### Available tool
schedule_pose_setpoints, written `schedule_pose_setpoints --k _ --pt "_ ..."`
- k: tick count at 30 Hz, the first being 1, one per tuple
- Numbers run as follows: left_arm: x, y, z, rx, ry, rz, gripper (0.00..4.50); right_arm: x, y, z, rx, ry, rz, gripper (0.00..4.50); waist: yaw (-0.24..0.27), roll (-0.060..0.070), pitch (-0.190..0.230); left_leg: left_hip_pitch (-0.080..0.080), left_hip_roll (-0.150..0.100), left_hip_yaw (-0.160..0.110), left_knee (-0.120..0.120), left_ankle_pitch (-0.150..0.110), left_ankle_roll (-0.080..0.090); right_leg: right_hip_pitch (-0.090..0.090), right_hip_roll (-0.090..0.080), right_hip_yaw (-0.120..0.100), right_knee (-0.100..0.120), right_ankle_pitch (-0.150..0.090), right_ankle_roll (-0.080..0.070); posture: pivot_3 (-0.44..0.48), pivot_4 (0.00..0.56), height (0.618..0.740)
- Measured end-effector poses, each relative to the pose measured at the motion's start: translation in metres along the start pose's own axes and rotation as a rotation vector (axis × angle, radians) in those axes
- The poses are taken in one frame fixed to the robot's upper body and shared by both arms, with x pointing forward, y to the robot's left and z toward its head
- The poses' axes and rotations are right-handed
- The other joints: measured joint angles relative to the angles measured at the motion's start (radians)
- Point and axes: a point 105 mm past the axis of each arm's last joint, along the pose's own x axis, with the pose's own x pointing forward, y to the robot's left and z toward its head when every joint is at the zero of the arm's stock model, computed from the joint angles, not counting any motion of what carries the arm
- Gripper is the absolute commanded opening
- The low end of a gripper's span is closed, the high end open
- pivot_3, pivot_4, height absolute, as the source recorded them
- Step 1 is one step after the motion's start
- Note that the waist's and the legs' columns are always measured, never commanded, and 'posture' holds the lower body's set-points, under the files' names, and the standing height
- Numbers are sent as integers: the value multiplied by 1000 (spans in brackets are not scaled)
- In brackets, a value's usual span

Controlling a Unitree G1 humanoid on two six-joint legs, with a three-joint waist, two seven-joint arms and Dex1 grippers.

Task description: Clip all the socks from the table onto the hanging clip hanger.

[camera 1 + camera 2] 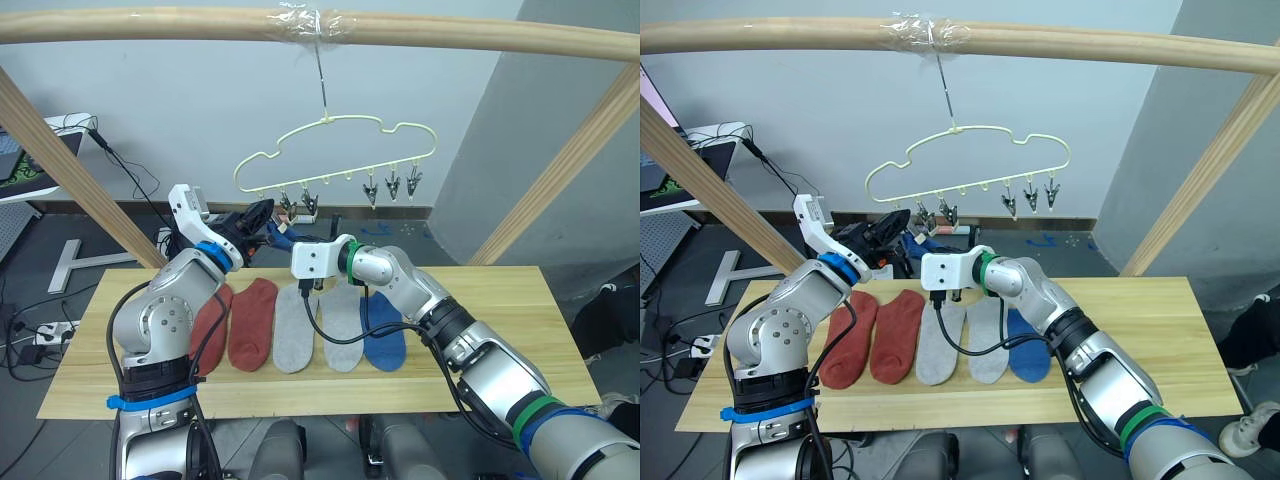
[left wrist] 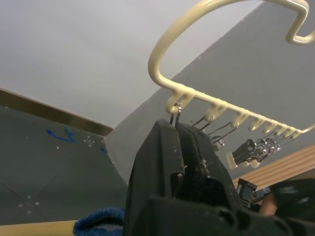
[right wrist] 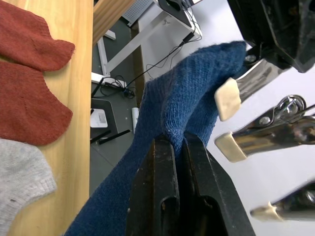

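Five socks [image 1: 296, 328] lie mid-frame on your bench [image 1: 500, 330] in the eye views, while the right wrist view shows your right gripper [image 3: 178, 147] clamping a blue sock [image 3: 192, 98] at the hanger's [image 1: 330, 140] first clip [image 3: 231, 96], which your left gripper [image 2: 179, 135] pinches; next open your left gripper to let the clip close on the cuff.

Five socks are laid side by side on the table [image 1: 500, 330] at frame centre (two rust-red, two grey, one blue). The clip hanger [image 1: 335, 160] is hung above, with both arms raised beneath its clips.
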Motion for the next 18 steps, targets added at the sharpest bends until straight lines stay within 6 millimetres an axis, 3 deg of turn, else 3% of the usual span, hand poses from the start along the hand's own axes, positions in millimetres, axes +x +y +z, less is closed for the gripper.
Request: schedule_pose_setpoints --k 7,18 --pt "0 0 0 1 1 1 0 -1 -1 -1 0 3 -8 55 0 0 0 0 0 0 0 0 0 0 0 0 0 0 0 83 221 740" --pt "-6 4 -1 -1 -6 11 3594 1 -2 4 39 -20 -23 0 0 0 0 0 0 0 0 0 0 0 0 0 0 0 0 90 221 740"
